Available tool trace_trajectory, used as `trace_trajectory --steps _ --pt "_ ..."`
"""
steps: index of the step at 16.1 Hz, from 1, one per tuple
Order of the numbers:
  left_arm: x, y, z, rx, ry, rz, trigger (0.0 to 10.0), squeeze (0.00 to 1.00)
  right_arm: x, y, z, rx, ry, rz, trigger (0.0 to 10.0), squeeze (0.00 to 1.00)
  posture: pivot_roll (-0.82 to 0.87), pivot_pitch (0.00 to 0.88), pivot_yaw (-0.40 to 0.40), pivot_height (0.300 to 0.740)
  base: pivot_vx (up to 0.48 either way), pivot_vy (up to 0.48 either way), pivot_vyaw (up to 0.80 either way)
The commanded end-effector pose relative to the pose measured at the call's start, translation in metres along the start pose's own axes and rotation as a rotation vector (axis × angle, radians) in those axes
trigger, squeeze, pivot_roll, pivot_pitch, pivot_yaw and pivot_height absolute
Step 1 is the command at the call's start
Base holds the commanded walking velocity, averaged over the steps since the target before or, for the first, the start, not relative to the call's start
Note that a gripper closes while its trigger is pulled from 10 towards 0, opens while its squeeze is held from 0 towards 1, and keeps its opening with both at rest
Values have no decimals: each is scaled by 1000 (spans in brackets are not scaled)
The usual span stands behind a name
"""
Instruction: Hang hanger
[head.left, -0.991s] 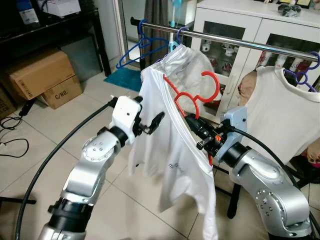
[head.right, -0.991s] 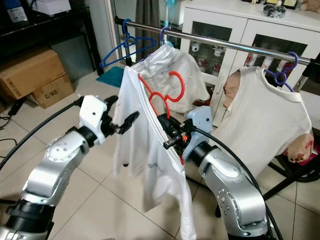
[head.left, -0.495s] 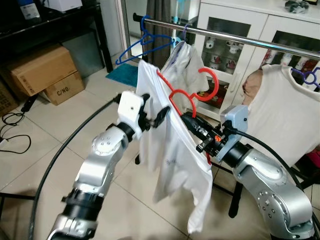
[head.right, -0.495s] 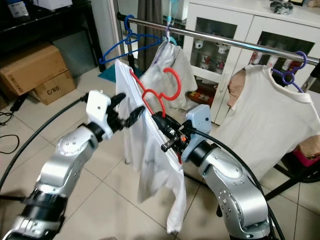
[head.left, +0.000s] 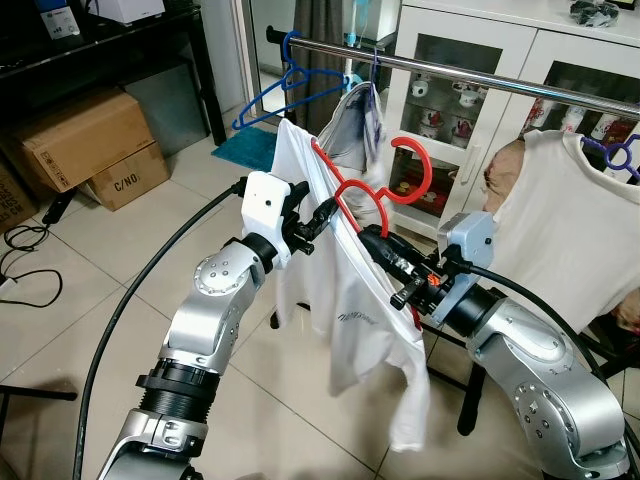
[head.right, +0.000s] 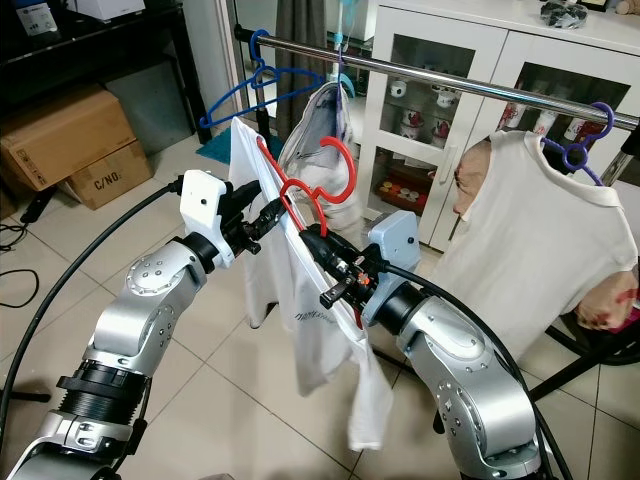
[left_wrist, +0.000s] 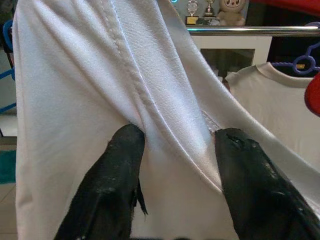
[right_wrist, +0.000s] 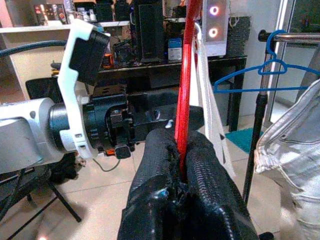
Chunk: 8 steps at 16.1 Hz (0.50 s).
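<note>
The right gripper (right_wrist: 182, 165) is clamped on the red hanger (head.left: 372, 186), which carries a white shirt (head.left: 345, 300) just near the rail (head.left: 480, 75). The left gripper (left_wrist: 175, 145), fingers spread, presses the shirt's shoulder. I think the hook must rise above the rail, between the grey garment (head.left: 352, 135) and the right-side shirt (head.left: 560, 230), then lower slowly.

Red hanger (head.left: 385, 186), white shirt (head.left: 345, 300), blue hanger (head.left: 290, 82), black claw fingers (left_wrist: 107, 187).
</note>
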<state>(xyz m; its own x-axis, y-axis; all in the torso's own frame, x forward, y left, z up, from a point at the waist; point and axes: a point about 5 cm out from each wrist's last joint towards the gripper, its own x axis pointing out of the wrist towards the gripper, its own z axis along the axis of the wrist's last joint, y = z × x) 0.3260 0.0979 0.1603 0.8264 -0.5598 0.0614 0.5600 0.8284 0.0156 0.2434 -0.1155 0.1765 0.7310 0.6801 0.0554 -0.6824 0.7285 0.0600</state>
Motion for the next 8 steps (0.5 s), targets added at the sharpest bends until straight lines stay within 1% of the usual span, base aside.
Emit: trace_trajectory --steps 1,3,4,5,6,7,8 --pt "0 1 0 13 7 0 0 0 0 0 7 -29 -39 0 0 0 -153 0 37 740 0 0 0" --pt "-3 -2 -4 25 20 -3 0 0 1 -3 6 -30 -32 -29 0 0 -151 0 37 740 0 0 0" --pt "-5 -2 -5 30 22 4 392 0 1 -3 6 -27 -34 -33 0 0 -149 0 35 740 0 0 0" --pt "-6 -3 -6 36 24 11 1333 0 2 -3 6 -25 -36 -31 0 0 -145 0 32 740 0 0 0" --pt "-7 -2 -6 40 23 13 1412 0 2 -3 6 -25 -36 -29 0 0 -145 0 31 740 0 0 0" --pt "-7 -1 -6 44 22 23 118 0 2 -2 6 -24 -38 -25 0 0 -143 0 29 740 0 0 0" --pt "-7 0 -6 47 21 31 0 0 3 -2 6 -24 -39 -22 0 0 -144 0 29 740 0 0 0"
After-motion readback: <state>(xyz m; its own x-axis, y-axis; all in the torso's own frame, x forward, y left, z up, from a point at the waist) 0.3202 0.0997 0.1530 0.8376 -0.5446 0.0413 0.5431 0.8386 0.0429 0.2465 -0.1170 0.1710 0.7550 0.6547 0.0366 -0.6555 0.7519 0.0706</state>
